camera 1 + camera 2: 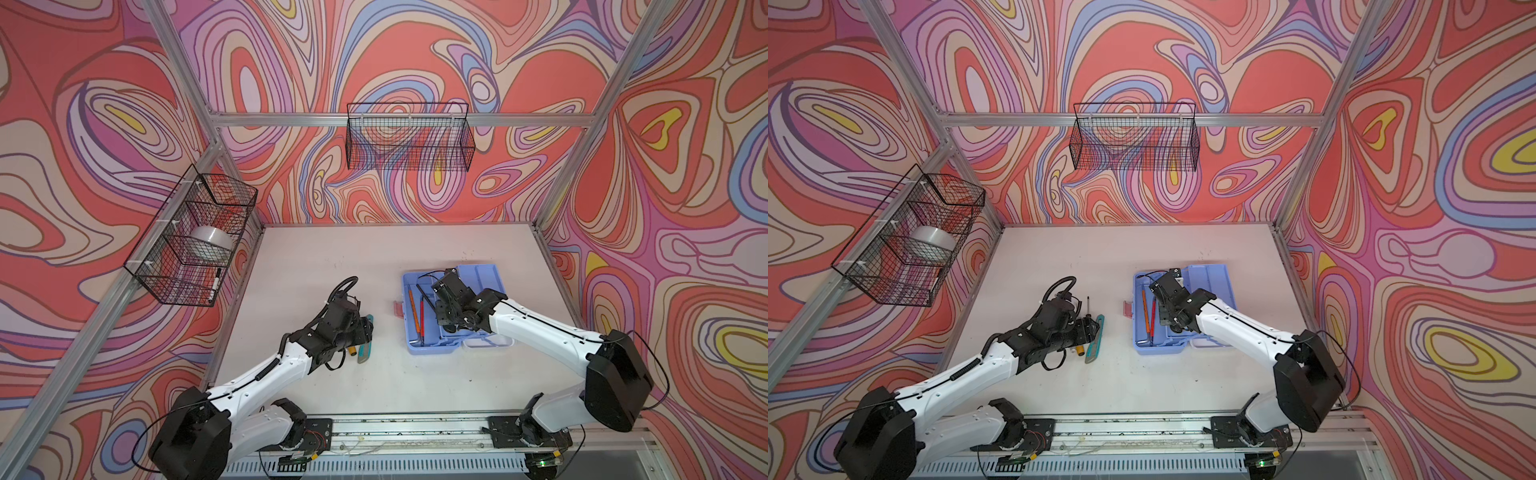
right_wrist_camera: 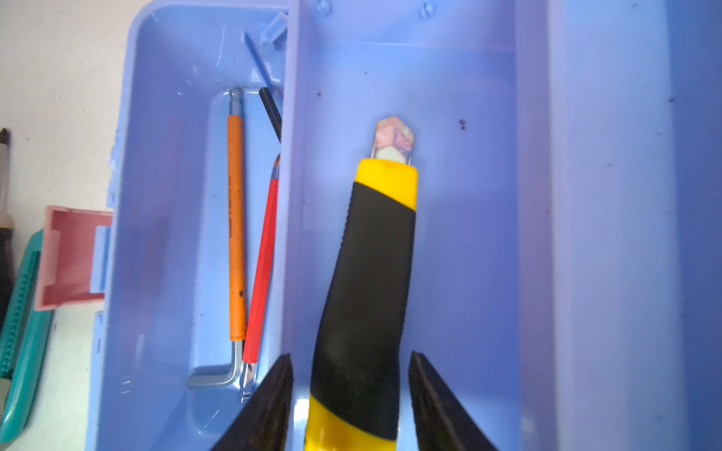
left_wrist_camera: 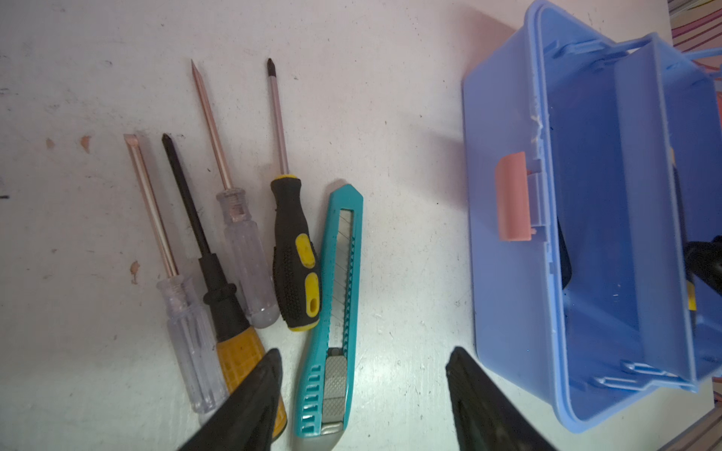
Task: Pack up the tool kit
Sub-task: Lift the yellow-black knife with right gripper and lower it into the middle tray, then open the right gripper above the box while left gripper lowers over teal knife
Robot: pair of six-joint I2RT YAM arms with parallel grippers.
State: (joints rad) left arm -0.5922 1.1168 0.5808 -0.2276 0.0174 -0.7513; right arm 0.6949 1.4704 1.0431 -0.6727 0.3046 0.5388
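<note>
One light blue tool kit (image 1: 428,349) sits right of centre in both top views, open on the white table (image 1: 374,257). In the right wrist view, a yellow-and-black utility knife (image 2: 371,273) lies along the wide middle compartment of its tray. The right gripper (image 2: 350,355) straddles the handle with its jaws parted, slivers of blue showing on either side. An orange hex key (image 2: 236,234) and a red hex key (image 2: 263,265) lie in the box at the left of that frame.

That knife looks light and stiff, and its black rubbery sleeve should grip well. Mid-handle, away from the blade tip, seems the place to hold it.

Left of the kit, four screwdrivers (image 3: 293,254) and a teal utility knife (image 3: 340,293) lie side by side on the table. The left gripper (image 3: 365,350) hovers over their handle ends, jaws wide and empty. The round, slick handles may roll, so a pinch across the thickest part should hold best.
</note>
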